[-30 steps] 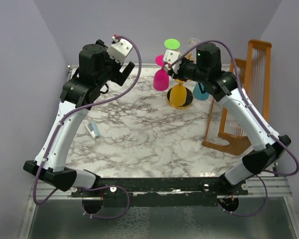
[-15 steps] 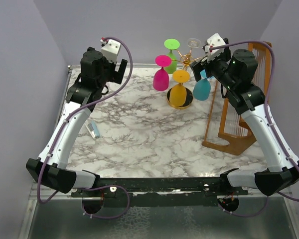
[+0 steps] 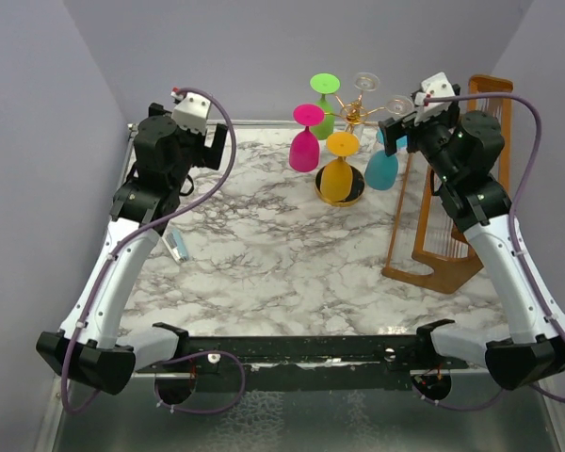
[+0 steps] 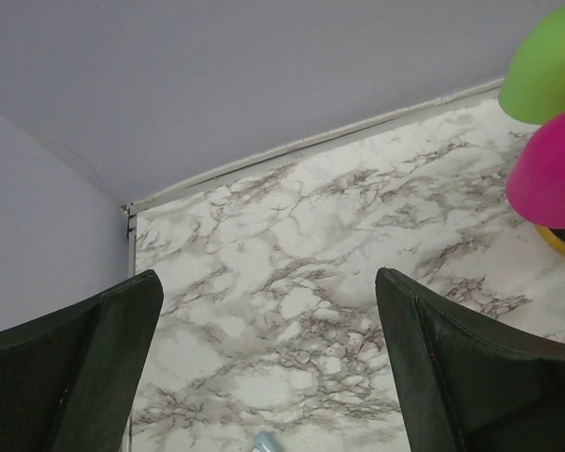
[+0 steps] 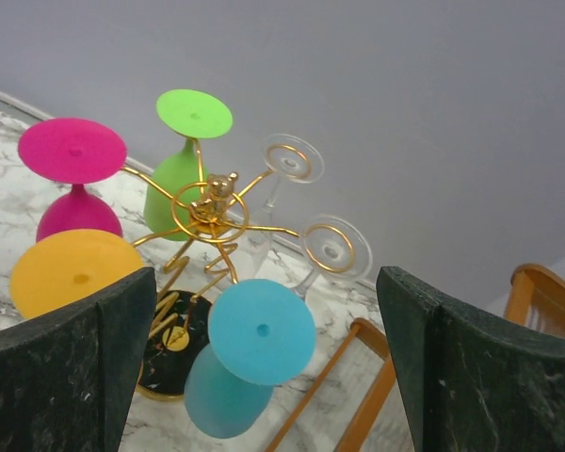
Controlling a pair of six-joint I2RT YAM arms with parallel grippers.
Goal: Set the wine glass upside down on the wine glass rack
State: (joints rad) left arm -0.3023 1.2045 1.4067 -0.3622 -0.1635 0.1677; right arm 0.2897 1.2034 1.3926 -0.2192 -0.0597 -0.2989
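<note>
We find the white marble table (image 3: 264,245) carrying, at its far edge, the thin gold rack on a black base (image 3: 354,115). The turquoise wine glass (image 3: 381,169) hangs inverted on it. The right gripper (image 3: 402,129) gapes empty just beside the glass, and the left gripper (image 4: 266,282) gapes empty well apart. We judge placement complete. The next move calls for a careful withdrawal.

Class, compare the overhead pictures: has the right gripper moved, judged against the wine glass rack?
Yes. The right gripper has withdrawn rightward, from beside the pink wine glass left of the wine glass rack to the rack's right side.
</note>
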